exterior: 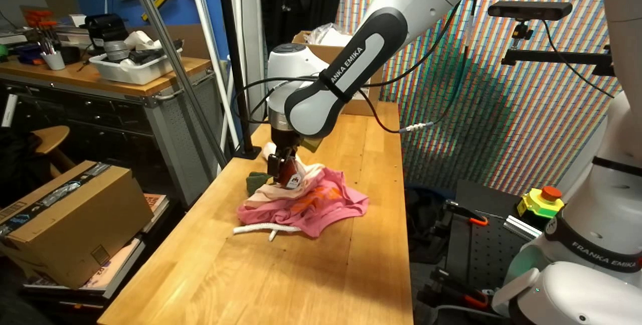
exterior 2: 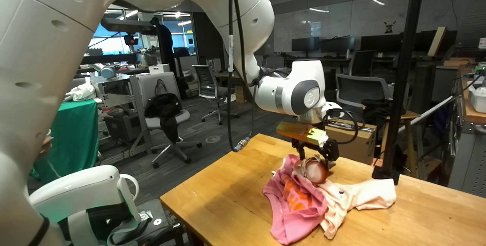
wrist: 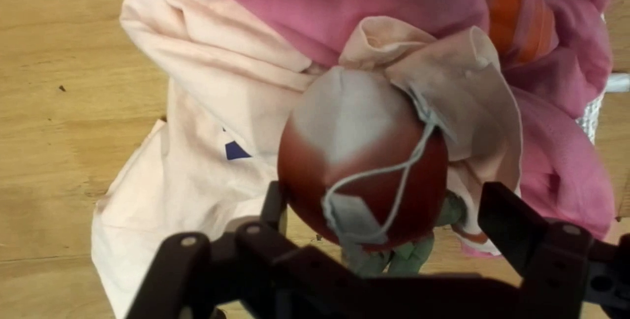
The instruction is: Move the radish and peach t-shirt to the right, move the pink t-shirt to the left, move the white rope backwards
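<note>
While the wooden bench [exterior: 321, 285] carries everything named in the task, the white robot arm [exterior: 421, 4] arches across its long edge on the robot's own side, with its wrist hanging down nearer the opposite long edge. At that opposite edge stands a black pole [exterior 2: 401, 86]. Between the two long edges the pink t-shirt [exterior: 321, 214] lies crumpled, orange print upward, one part pointing to the robot's edge but well apart from it. Overlapping it, the peach t-shirt [exterior 2: 374, 193] spreads toward the pole's edge and ends near the pole's foot. Low over the clothes is the dark claw [wrist: 384, 201], its fingers spread to either side of the radish [wrist: 364, 132]; in the wrist view a gap shows beside the right-hand finger, while the left-hand one is so close that contact cannot be told. The radish, red with a pale end, lies against the peach t-shirt, its green leaves [exterior: 258, 183] toward the pole's edge. Partly covered by the pink t-shirt, the white rope [exterior: 266, 227] shows on the side facing the short edge at the bottom of an exterior view. Smallest is a pale tag [wrist: 358, 215] on a looped string across the radish.
</note>
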Tool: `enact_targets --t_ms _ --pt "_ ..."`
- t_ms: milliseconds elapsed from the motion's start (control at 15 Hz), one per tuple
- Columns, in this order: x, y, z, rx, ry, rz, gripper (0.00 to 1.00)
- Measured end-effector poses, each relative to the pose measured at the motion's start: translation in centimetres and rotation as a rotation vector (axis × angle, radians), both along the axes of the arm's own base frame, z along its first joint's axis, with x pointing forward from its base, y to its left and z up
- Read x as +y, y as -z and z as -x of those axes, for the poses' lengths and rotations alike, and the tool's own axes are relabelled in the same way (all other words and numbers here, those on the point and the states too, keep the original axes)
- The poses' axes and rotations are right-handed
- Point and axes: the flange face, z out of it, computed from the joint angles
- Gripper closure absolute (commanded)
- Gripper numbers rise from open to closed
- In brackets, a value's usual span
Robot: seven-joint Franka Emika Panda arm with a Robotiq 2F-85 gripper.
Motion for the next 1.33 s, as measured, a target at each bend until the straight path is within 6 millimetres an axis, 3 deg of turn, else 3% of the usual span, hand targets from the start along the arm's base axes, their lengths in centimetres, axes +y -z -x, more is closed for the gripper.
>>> enact_targets --t_ms 133,200,267,533,867,1333 --pt "0.0 0.2 0.1 0.004 0.001 0.000 0.11" --pt "-0.1 0.4 0.1 0.007 0.002 0.001 0.28" --pt "-0.2 0.6 0.1 0.012 0.004 0.003 0.30" --pt "-1.0 1.6 0.3 0.031 0.009 0.021 0.64" --pt "-1.3 1.7 0.5 0.068 -0.012 0.066 0.96" --pt "0.3 -1.4 0.3 0.078 -0.082 0.137 0.94"
